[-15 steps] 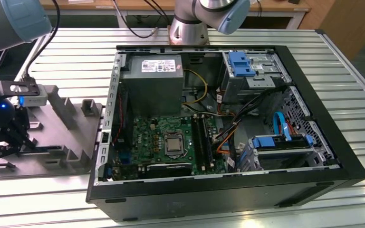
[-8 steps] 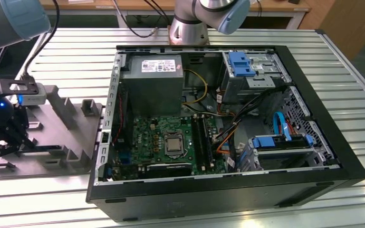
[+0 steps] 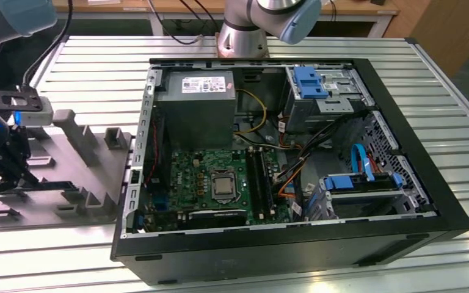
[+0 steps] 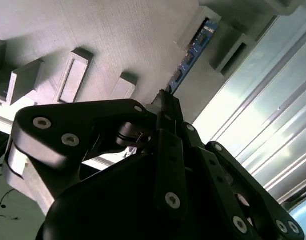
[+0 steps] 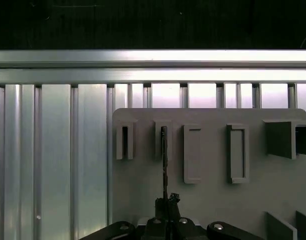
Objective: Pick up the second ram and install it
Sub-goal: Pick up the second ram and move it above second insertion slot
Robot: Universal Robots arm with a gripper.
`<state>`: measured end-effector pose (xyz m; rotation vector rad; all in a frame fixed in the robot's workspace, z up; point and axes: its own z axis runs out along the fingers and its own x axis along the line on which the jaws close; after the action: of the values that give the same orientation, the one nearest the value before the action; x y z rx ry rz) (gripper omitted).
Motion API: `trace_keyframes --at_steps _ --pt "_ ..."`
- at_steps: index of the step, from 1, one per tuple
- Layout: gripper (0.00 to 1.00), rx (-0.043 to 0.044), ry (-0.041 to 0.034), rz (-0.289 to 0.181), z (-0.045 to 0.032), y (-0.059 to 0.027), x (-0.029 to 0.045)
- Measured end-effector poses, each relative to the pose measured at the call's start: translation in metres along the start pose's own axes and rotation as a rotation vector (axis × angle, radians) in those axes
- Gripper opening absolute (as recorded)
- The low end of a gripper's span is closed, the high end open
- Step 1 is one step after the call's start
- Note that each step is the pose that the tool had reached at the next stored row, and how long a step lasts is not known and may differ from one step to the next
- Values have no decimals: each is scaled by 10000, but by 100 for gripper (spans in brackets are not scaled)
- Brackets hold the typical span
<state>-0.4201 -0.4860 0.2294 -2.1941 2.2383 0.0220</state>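
Observation:
The second ram (image 4: 189, 57) is a narrow blue-green board strip standing on edge in a slot of the grey tray (image 4: 103, 40). In the first wrist view the second ram (image 5: 164, 155) shows as a thin dark edge running from the slot to my fingers. My gripper (image 4: 165, 100) (image 5: 167, 204) is shut on its near end, the black fingers pressed to both faces. In the exterior view my gripper (image 3: 2, 180) hangs low over the tray (image 3: 80, 177) at that view's left.
An open computer case (image 3: 430, 207) lies in the exterior view's middle and right, with the motherboard (image 3: 193, 177) and its long black slots (image 3: 259, 177) inside. Cables, a power supply (image 3: 195, 104) and drive cages crowd the case. The slatted metal table (image 5: 58, 160) surrounds the tray.

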Motion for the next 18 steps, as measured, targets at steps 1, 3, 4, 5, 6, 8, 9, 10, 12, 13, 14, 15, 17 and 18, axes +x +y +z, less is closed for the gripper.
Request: trace_keyframes --at_steps 1,3,4,5,6,8,9,10,12,13,14,15,17,18 --pt "11 0 0 1 -36 0 -1" --pt "11 -1 0 1 -102 0 -2" --pt "11 0 0 1 -136 1 -2" --pt "11 1 0 1 -170 1 -3" --pt "11 -1 0 1 -207 1 -3" --pt "11 -1 0 0 -286 1 -4" --pt "11 -1 0 1 -326 2 -5" --pt "11 -1 0 1 -368 2 -6" --pt "11 0 -1 1 -455 2 -7" --pt "11 -1 1 0 -499 2 -7" --pt "11 -1 0 1 -538 3 -8" --pt "11 0 0 1 -579 3 -9" --pt "11 -1 0 1 -664 3 -10" --pt "11 0 0 1 -702 3 -11"
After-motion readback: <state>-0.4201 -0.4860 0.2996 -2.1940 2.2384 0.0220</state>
